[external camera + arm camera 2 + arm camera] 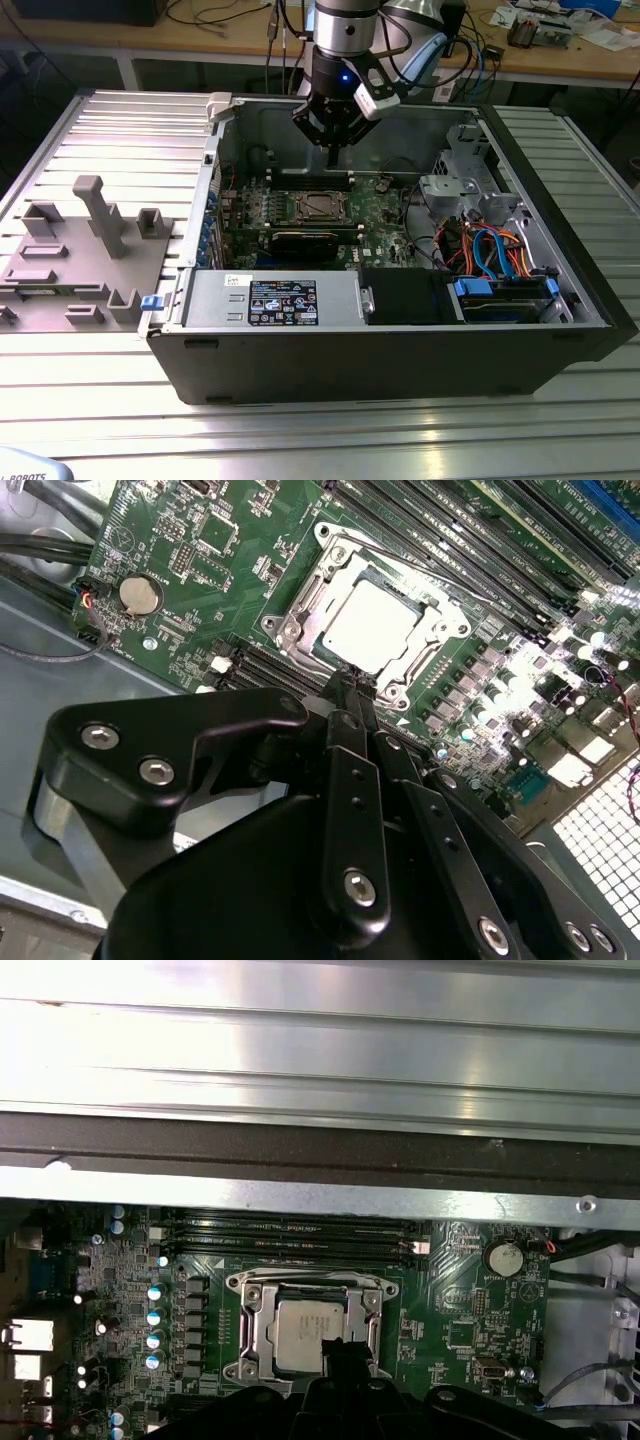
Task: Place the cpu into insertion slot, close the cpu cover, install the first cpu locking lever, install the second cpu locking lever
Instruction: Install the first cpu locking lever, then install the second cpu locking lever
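One cpu sits flat in the insertion slot, cpu cover framing it. Gripper hovers right above with jaws pinched together, holding nothing. I'd guess the chip is light, rigid and fragile underneath, so handle by the edges only.

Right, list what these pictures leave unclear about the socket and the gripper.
- Locking levers: too thin to tell latched or free around the cpu cover in both wrist views.
- Near edge of the cpu: hidden by the gripper in the first wrist view.
- Insertion slot: too small in the exterior view to see the chip's seating.
- Power supply: its grey housing hides the board's near part in the exterior view.
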Motion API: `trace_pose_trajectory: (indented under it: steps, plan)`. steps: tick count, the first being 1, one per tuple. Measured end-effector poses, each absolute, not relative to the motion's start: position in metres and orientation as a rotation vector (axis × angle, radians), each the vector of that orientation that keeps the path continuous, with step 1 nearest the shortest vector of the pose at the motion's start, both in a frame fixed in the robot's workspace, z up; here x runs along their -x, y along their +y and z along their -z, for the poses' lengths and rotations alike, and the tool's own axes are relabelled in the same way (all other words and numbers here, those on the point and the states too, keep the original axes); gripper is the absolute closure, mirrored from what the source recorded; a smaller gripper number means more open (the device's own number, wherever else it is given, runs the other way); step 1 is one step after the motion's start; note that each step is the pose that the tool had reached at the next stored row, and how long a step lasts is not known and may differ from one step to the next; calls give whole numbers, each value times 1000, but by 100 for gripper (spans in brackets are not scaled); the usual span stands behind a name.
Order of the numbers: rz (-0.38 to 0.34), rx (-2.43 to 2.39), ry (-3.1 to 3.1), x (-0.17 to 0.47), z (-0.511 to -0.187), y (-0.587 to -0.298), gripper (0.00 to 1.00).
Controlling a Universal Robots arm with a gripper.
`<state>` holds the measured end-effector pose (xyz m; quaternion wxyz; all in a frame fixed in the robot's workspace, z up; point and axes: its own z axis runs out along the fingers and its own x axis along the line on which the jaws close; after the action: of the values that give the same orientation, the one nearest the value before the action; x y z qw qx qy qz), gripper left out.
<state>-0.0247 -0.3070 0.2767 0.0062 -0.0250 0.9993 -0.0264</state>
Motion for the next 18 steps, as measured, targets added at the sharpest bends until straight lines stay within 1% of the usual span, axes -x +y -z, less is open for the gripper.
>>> trace_pose_trajectory:
  steps: [4, 18]
  plan:
    - [83, 78, 3127, 25, -277, -308, 89]
    - [83, 75, 3127, 25, -275, -327, 89]
